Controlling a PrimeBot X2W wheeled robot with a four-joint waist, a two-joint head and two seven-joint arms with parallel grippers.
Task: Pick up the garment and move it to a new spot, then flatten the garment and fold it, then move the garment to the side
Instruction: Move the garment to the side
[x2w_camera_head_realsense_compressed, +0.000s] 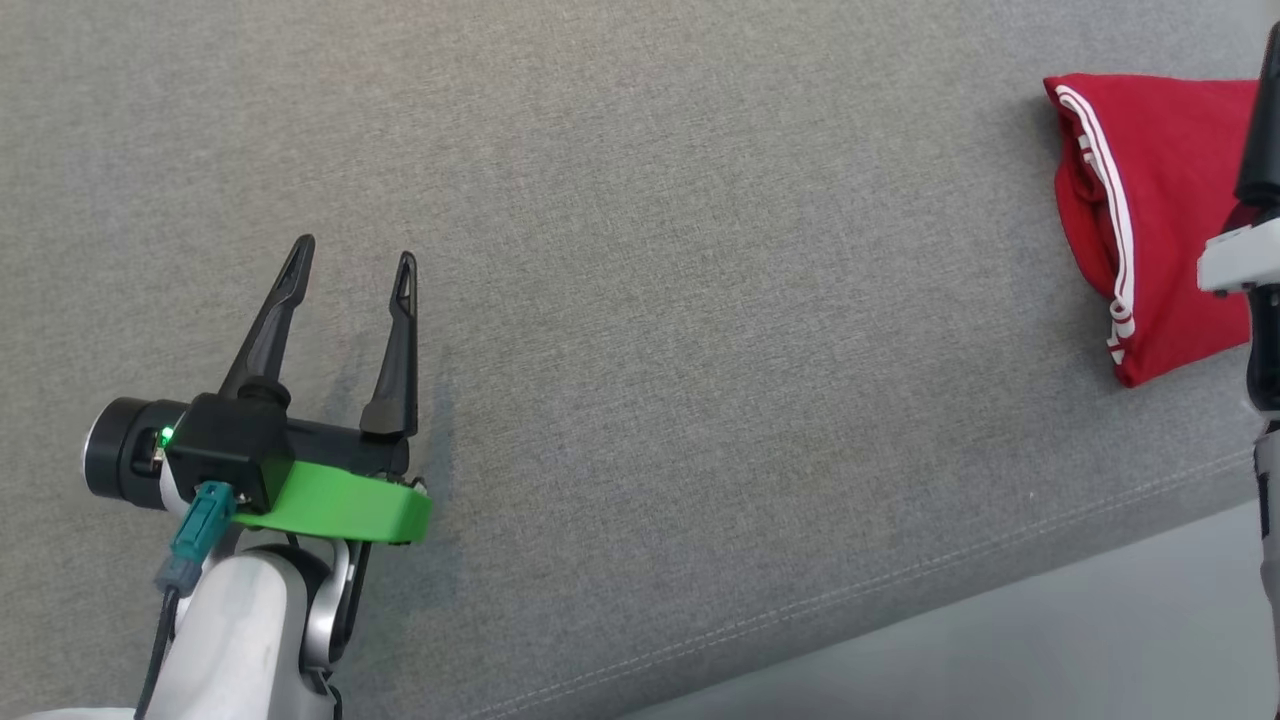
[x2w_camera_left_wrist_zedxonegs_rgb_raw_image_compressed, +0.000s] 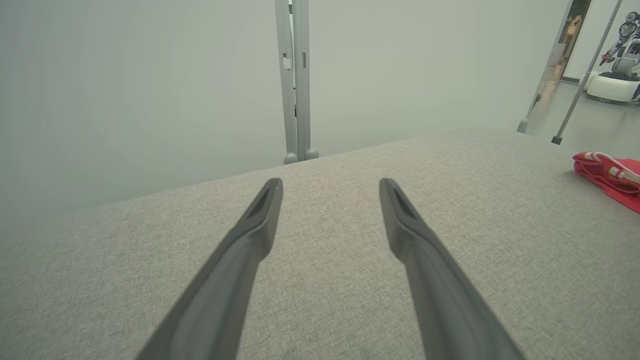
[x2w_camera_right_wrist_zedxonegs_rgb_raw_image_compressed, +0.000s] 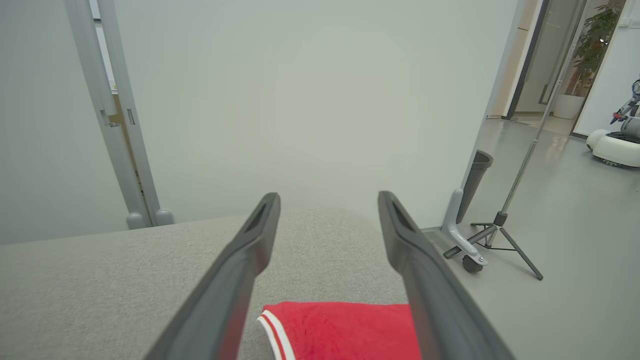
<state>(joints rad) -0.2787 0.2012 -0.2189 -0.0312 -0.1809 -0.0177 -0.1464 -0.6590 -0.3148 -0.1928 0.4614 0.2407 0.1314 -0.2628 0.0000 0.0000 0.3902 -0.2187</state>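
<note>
The robot's right hand (x2w_camera_right_wrist_zedxonegs_rgb_raw_image_compressed: 328, 195) is spread wide, with nothing between its two long dark fingers. It hangs just above the folded red cloth garment with white stripes (x2w_camera_right_wrist_zedxonegs_rgb_raw_image_compressed: 340, 330), and the fingers do not touch it. From the wrist view the garment lies right under the gap between the fingers. I think the hand is wide so that the garment can lie on its own and not get tugged.

The left hand (x2w_camera_head_realsense_compressed: 354, 250) is wide too, and it holds nothing. It sits low over the bare cloth on the left and near side, well apart from the garment. I think it waits there so that it is out of the way.

The garment lies on the far right part of the grey cloth-covered worktop (x2w_camera_head_realsense_compressed: 700, 350). It is a neat, flat pack with its striped edge turned to the left. That looks like a good place for it, off to the side, and the middle of the worktop is bare. So I think the fold is done and the move to the side is done or nearly done.

Past the near stitched edge of the worktop is the pale grey floor (x2w_camera_head_realsense_compressed: 1000, 660). A thin stand with three legs (x2w_camera_right_wrist_zedxonegs_rgb_raw_image_compressed: 505, 235) is on the floor to the right.
</note>
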